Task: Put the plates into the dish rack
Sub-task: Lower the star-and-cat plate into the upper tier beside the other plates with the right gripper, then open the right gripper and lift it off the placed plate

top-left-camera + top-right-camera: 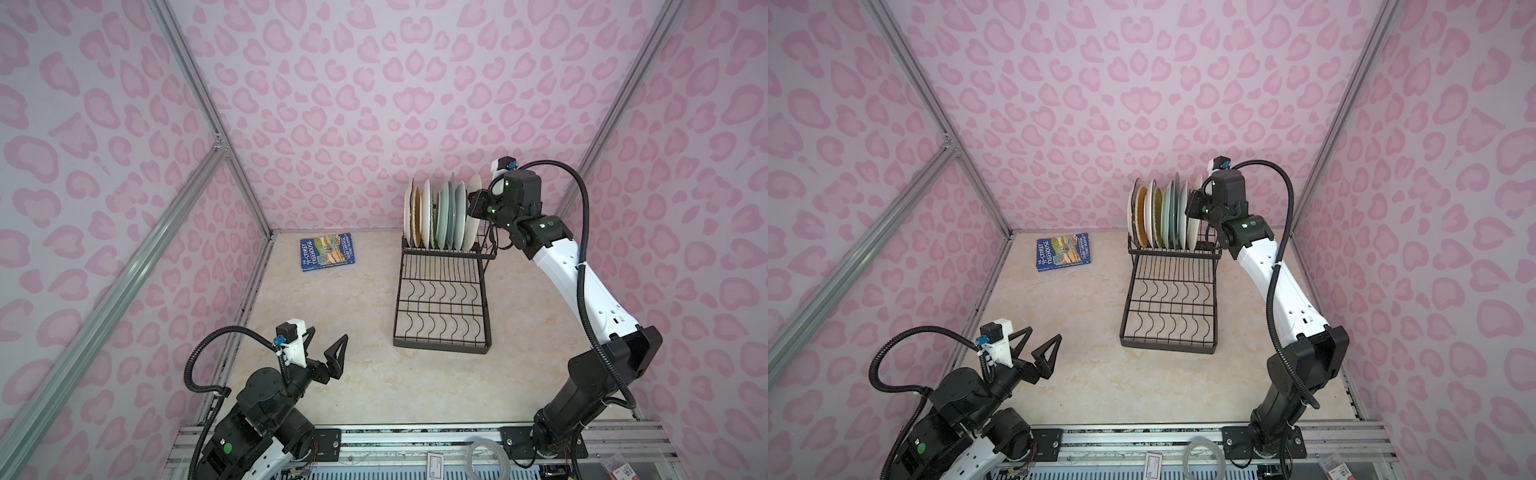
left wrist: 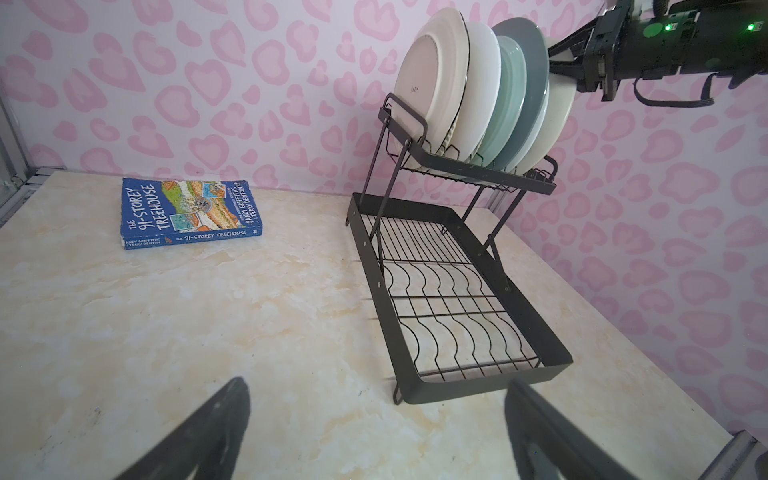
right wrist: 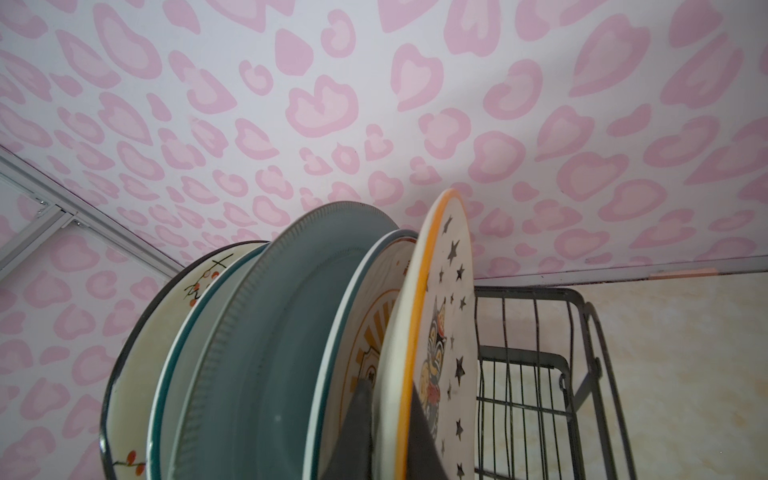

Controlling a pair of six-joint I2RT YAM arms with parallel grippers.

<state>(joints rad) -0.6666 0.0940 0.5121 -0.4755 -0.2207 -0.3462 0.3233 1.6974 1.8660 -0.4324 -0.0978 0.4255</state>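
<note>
The black wire dish rack stands at the back right of the table. Several plates stand on edge in its raised basket: white, yellow, teal and grey-blue. My right gripper is shut on the rim of the rightmost one, a cream plate with an orange rim and black stars, which stands at the basket's right end. My left gripper hovers open and empty near the front left, short of the rack's lower tray.
A blue book lies flat at the back left of the marble table. Pink-patterned walls close in on three sides. A tape roll sits on the metal rail in front.
</note>
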